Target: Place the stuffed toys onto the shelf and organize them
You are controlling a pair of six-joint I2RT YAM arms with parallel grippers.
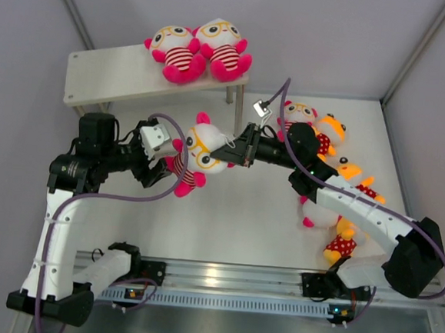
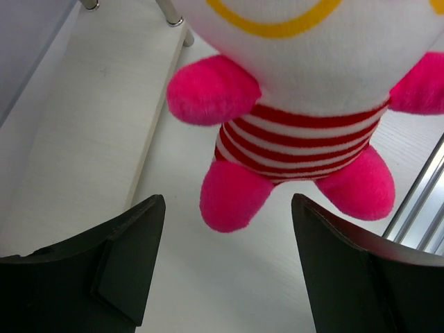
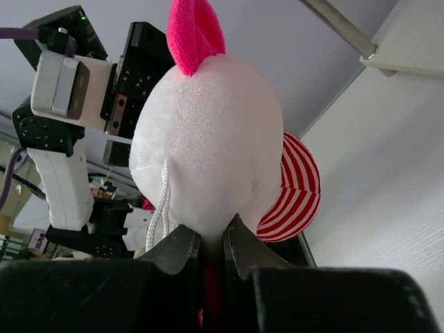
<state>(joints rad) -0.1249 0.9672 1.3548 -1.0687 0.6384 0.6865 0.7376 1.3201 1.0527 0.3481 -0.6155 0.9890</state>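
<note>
My right gripper [image 1: 234, 148] is shut on the white head of a striped plush [image 1: 196, 155] and holds it above the table; in the right wrist view [image 3: 211, 243] the jaws pinch the head [image 3: 208, 149]. My left gripper [image 1: 161, 168] is open just left of that plush; its fingers [image 2: 132, 257] flank the toy's pink feet [image 2: 232, 198] without touching. Two striped plush [image 1: 201, 49] sit on the shelf's top board [image 1: 114, 77]. Another striped plush [image 1: 296, 113] and orange-yellow plush [image 1: 329, 132] lie at the right.
More orange-yellow plush in red polka dots [image 1: 342, 244] and a pink-limbed toy [image 1: 315, 214] lie under my right arm. The shelf's board [image 2: 76, 139] and a metal leg [image 2: 173, 14] show at the left. The aluminium rail [image 1: 221, 278] runs along the near edge.
</note>
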